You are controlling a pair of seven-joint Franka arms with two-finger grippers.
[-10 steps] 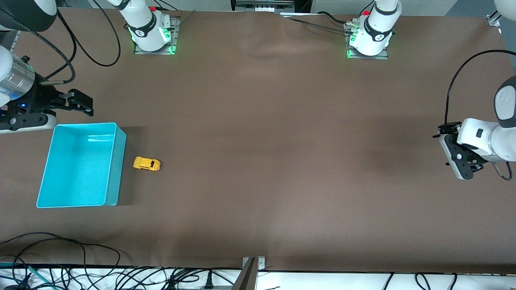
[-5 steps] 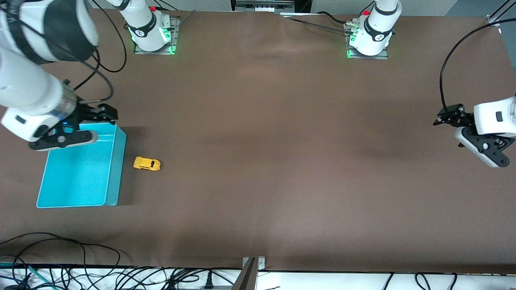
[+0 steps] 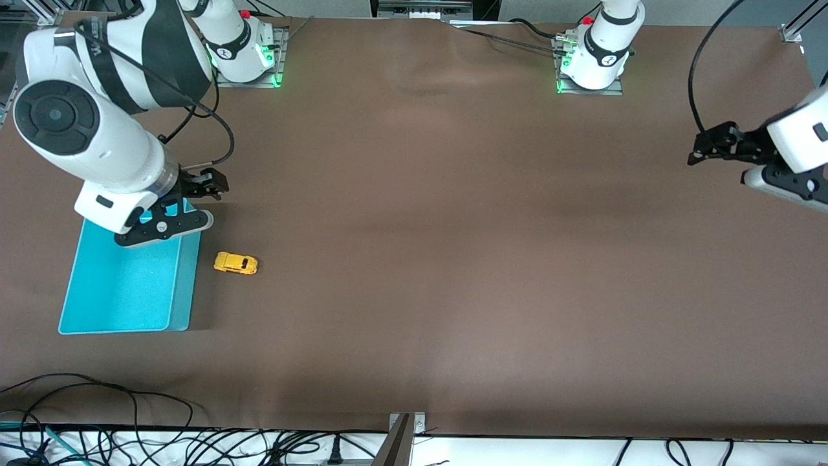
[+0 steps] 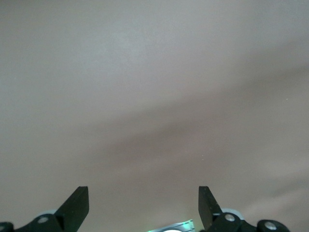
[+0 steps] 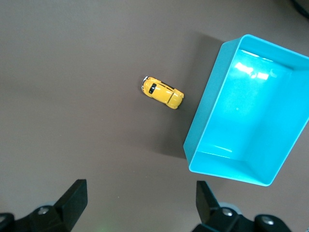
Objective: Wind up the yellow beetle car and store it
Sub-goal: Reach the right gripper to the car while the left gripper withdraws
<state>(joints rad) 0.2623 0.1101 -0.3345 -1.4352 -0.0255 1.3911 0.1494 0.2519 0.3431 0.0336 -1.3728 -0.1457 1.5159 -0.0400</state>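
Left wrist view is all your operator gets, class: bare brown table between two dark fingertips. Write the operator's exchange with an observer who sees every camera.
Operator: Where is the car?
Observer: The yellow beetle car sits on the table beside the turquoise bin, at the right arm's end.
Operator: Is anything in the bin?
Observer: No, the right wrist view shows its floor bare.
Operator: Where is the other gripper?
Observer: The right gripper hangs open over the bin's corner nearest the robot bases.
Operator: And mine?
Observer: The left gripper is open over bare table at the left arm's end.
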